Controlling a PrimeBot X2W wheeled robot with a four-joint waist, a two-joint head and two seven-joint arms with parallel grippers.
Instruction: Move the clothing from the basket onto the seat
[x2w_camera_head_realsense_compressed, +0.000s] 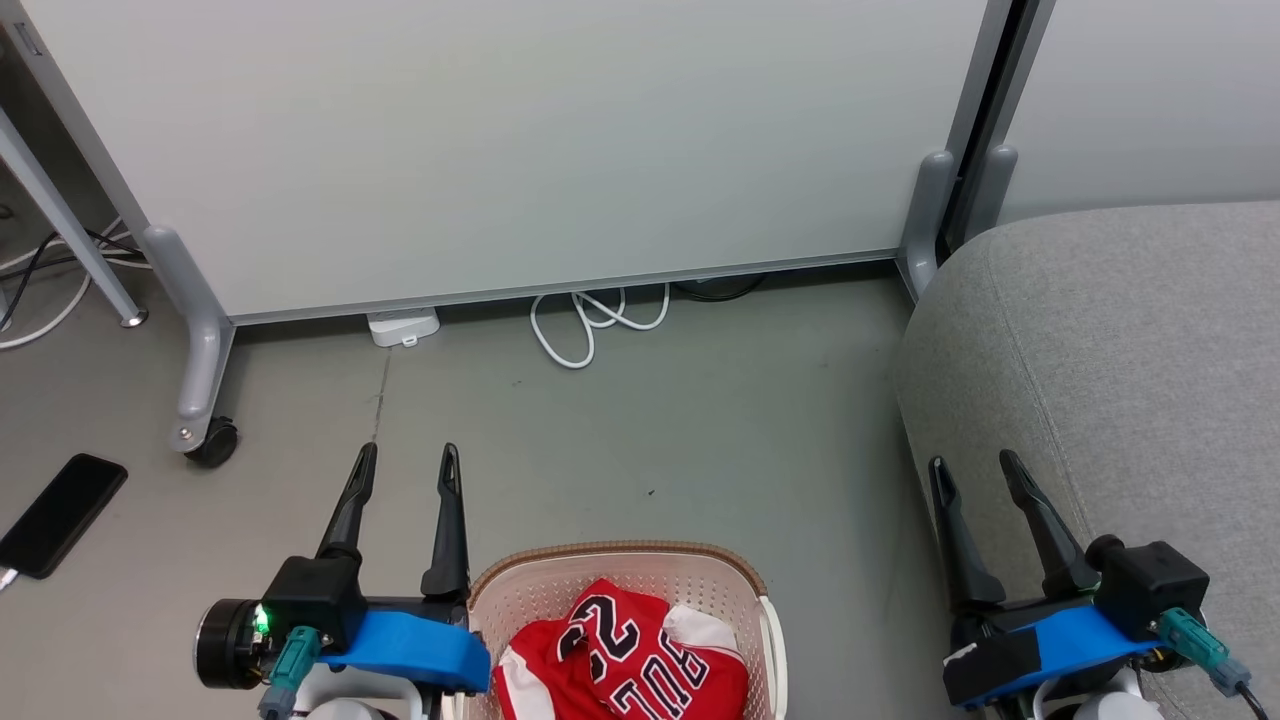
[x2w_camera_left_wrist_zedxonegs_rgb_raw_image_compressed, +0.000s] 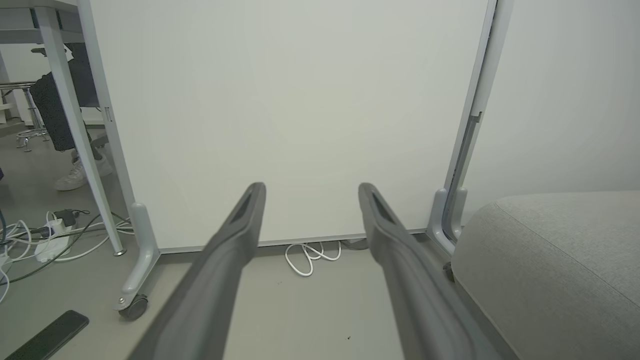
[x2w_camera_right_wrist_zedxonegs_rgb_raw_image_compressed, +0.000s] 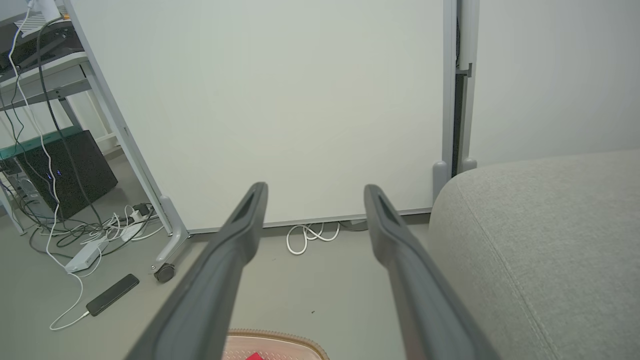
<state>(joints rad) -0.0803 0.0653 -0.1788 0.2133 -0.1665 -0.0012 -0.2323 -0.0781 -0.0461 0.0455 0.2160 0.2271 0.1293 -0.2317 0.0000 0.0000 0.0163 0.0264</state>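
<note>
1. Two red garments, the clothing (x2w_camera_head_realsense_compressed: 620, 660), lie bunched in the basket (x2w_camera_head_realsense_compressed: 640, 553) at the near edge of the head view. The jersey (x2w_camera_head_realsense_compressed: 640, 650) with black-and-white numerals and letters is on top, and a white panel shows at its right.
2. Basket sits on the grey floor (x2w_camera_head_realsense_compressed: 700, 450), not touching the seat. Its brown-trimmed far rim (x2w_camera_right_wrist_zedxonegs_rgb_raw_image_compressed: 280, 334) and a scrap of red (x2w_camera_right_wrist_zedxonegs_rgb_raw_image_compressed: 254, 356) show at the bottom of the right wrist view.
3. Seat (x2w_camera_head_realsense_compressed: 1120, 350) is the grey sofa at the right, with its rounded corner towards the partition. Nothing lies on the part in view (x2w_camera_left_wrist_zedxonegs_rgb_raw_image_compressed: 550, 265) (x2w_camera_right_wrist_zedxonegs_rgb_raw_image_compressed: 540, 240).
4. Left gripper (x2w_camera_head_realsense_compressed: 407, 455) is just left of the basket rim, with fingers spread wide and nothing between them (x2w_camera_left_wrist_zedxonegs_rgb_raw_image_compressed: 311, 189).
5. Right gripper (x2w_camera_head_realsense_compressed: 972, 462) is at the seat's near left edge, well right of the basket. Its jaws are equally wide and hold nothing (x2w_camera_right_wrist_zedxonegs_rgb_raw_image_compressed: 316, 188).
6. Both grippers point at the far partition panel (x2w_camera_head_realsense_compressed: 500, 140), clear of the clothing.
7. Further out, a white cable coil (x2w_camera_head_realsense_compressed: 595, 320) and a small white box (x2w_camera_head_realsense_compressed: 403, 326) lie at the panel's foot. A castor (x2w_camera_head_realsense_compressed: 215, 440) is at far left, and a black phone (x2w_camera_head_realsense_compressed: 60, 512) is on the floor at left.
8. Left wrist view has a person's white shoe (x2w_camera_left_wrist_zedxonegs_rgb_raw_image_compressed: 75, 175) behind the desk leg, far left.
</note>
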